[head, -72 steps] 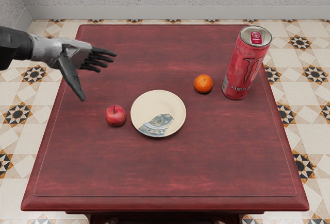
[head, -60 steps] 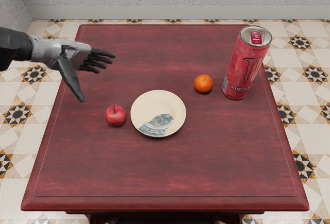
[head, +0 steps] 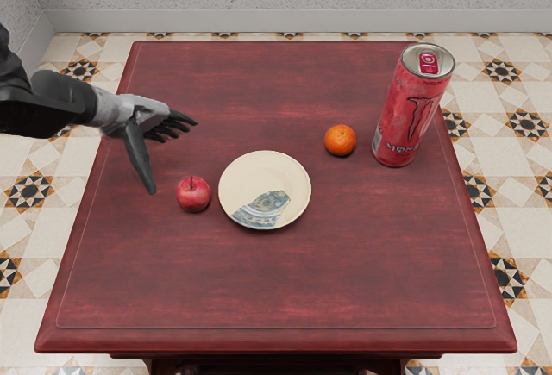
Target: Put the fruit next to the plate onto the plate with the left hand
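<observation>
Apple (head: 193, 193) beside plate (head: 289, 177), plate holding nothing

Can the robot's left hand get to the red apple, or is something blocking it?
Probably yes. The left hand hangs open just up and left of the apple, with only bare table between them. The plate sits on the apple's far side.

The tall red can (head: 412, 105) has a dark claw-like M mark and small pale letters, too blurry to read.
</observation>
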### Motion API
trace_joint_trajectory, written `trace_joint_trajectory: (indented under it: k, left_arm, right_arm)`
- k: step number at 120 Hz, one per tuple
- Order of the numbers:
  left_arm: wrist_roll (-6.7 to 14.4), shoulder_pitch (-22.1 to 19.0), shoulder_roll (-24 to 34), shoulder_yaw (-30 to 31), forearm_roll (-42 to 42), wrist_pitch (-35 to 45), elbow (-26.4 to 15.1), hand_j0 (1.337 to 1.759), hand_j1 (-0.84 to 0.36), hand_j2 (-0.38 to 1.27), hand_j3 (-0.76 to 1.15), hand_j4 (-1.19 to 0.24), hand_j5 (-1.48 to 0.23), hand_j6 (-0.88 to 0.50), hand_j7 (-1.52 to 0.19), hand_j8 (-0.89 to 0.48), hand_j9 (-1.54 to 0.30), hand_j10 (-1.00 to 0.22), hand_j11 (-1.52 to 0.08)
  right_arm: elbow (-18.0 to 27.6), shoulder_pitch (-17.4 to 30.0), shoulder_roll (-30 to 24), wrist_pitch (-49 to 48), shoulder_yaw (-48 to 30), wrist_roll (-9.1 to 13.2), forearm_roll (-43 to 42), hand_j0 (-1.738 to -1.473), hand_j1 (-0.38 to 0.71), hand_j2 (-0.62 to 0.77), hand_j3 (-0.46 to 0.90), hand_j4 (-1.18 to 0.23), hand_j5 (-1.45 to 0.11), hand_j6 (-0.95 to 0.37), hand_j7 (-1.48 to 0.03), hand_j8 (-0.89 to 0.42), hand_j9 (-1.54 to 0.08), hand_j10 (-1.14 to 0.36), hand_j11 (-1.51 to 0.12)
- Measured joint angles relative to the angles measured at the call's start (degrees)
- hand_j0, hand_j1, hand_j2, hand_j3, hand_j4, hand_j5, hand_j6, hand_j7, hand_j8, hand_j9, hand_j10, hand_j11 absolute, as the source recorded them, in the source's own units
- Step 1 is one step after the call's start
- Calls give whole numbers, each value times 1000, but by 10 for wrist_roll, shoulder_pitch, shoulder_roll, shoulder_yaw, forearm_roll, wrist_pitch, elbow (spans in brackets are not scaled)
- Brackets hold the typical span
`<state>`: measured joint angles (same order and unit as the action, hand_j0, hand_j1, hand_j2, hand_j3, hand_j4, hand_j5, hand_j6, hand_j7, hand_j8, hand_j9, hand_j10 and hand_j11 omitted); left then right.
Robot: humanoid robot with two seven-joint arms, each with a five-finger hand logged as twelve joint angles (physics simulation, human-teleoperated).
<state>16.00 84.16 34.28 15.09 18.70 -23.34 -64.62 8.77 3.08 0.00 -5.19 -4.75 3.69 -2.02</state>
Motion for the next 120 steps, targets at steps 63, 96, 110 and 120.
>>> trace_joint_trajectory:
  k: [63, 96, 110, 120]
  left_arm:
    - [-9, 28, -19, 90, -38, 338, -149, 1658, 228, 21, 0, -103, -132, -103, -132, -103, -132, -102, -132]
    - [-36, 17, -33, 93, -45, 455, -215, 1658, 265, 15, 0, -71, -92, -71, -91, -71, -91, -71, -91]
    - [-41, 11, -38, 94, -57, 456, -235, 1658, 290, 10, 0, -50, -65, -50, -64, -50, -64, -50, -64]
    - [-43, -5, -38, 94, -68, 460, -242, 1658, 260, 16, 0, -75, -97, -75, -97, -76, -97, -75, -97]
  right_arm:
    - [0, 0, 0, 0, 0, 0, 0, -1658, -349, 0, 0, 0, 0, 0, 0, 0, 0, 0, 0]
    - [0, 0, 0, 0, 0, 0, 0, -1658, -349, 0, 0, 0, 0, 0, 0, 0, 0, 0, 0]
    - [0, 0, 0, 0, 0, 0, 0, -1658, -349, 0, 0, 0, 0, 0, 0, 0, 0, 0, 0]
    - [0, 0, 0, 0, 0, 0, 0, -1658, -349, 0, 0, 0, 0, 0, 0, 0, 0, 0, 0]
